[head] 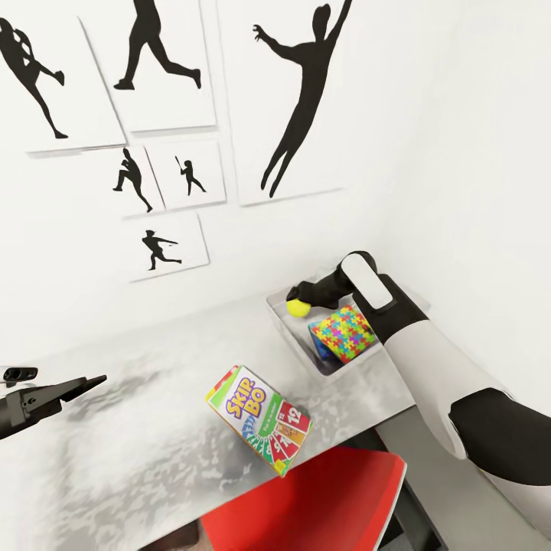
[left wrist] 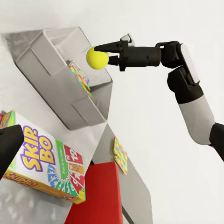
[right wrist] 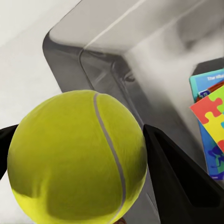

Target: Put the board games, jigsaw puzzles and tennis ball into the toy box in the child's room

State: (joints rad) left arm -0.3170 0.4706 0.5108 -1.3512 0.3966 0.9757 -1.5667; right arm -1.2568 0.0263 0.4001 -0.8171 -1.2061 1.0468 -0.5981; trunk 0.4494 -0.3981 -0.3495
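The right hand (head: pixel 300 300) grips the tennis ball (head: pixel 298 308) over the toy box (head: pixel 282 317), right of frame centre, a jigsaw puzzle (head: pixel 341 334) already inside. The Skip-Bo game (head: pixel 259 419) waits on the counter (head: pixel 138 444), lower centre. Left hand (head: pixel 80 385): empty, over the counter.

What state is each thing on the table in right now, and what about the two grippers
Tennis ball: held in the right gripper, above the toy box.
Toy box: open, on the table.
Jigsaw puzzle: inside the toy box, tilted.
Skip-Bo game: on the table near its front edge, outside the box.
Left gripper: over the table, empty; open or shut unclear.
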